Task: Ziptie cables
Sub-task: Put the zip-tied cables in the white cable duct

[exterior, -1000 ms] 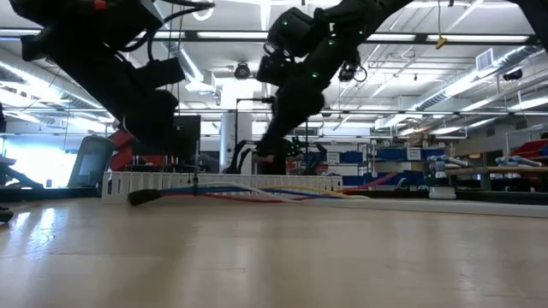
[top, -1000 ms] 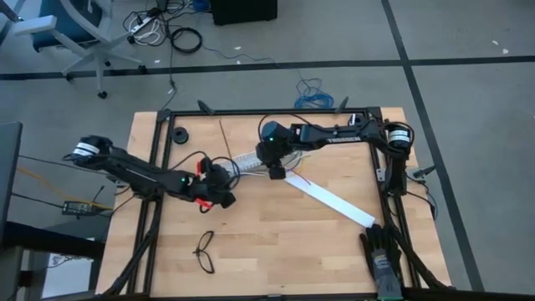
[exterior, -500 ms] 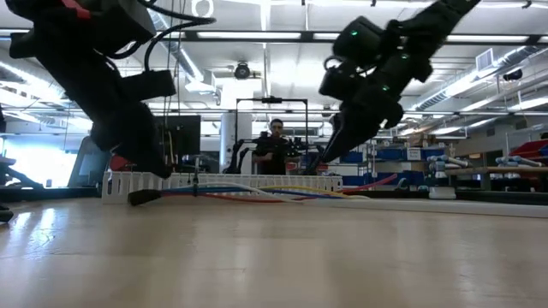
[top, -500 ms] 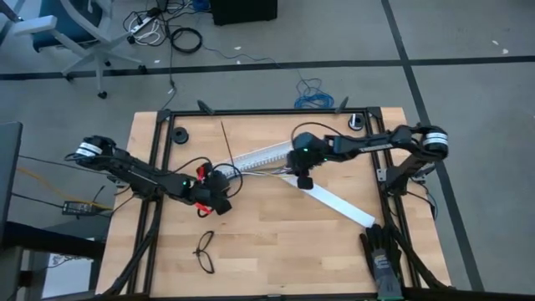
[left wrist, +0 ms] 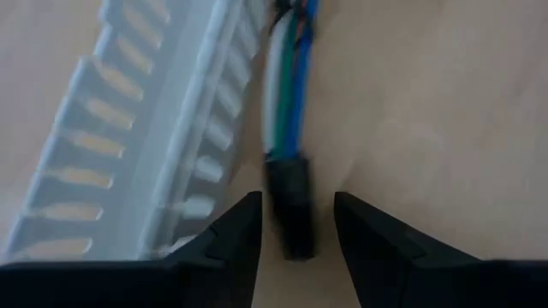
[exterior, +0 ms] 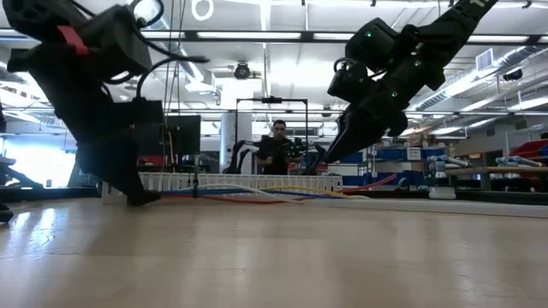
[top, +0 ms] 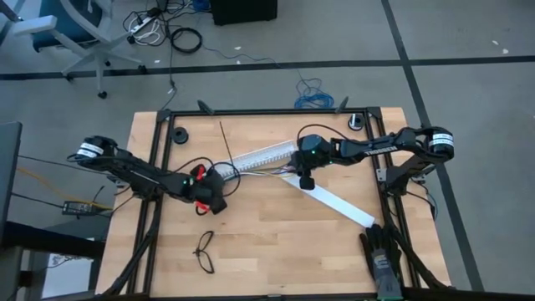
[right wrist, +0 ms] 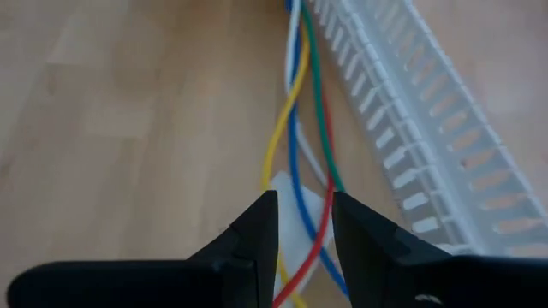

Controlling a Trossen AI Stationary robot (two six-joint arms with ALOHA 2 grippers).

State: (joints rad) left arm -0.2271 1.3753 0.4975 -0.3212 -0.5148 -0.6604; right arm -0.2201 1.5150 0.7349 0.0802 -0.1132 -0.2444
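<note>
The cables (top: 259,173) lie on the table along a slotted white duct (top: 263,156), as white, blue, green, yellow and red wires (right wrist: 295,128). My left gripper (left wrist: 295,235) is down at the table (exterior: 137,195) and open. Its fingers stand on either side of the cables' dark end (left wrist: 289,205), with a gap showing on each side. My right gripper (right wrist: 304,235) is open and hovers above the wires near the flat white strip (top: 334,201), clear of the table in the low view (exterior: 330,158). The ziptie (top: 226,138), a thin dark strip, stands upright from the cables near my left gripper.
Black thin-framed glasses (top: 205,251) lie near the table's near edge. A dark round part (top: 180,134) sits at the far left, and a black object (top: 380,255) at the near right corner. A person (exterior: 276,145) stands in the room beyond the table.
My right gripper has moved along the cables toward the table's right edge, from over the duct to the flat white strip. My left gripper has come down to the table at the cables' dark end. The cables have stayed where they were.
</note>
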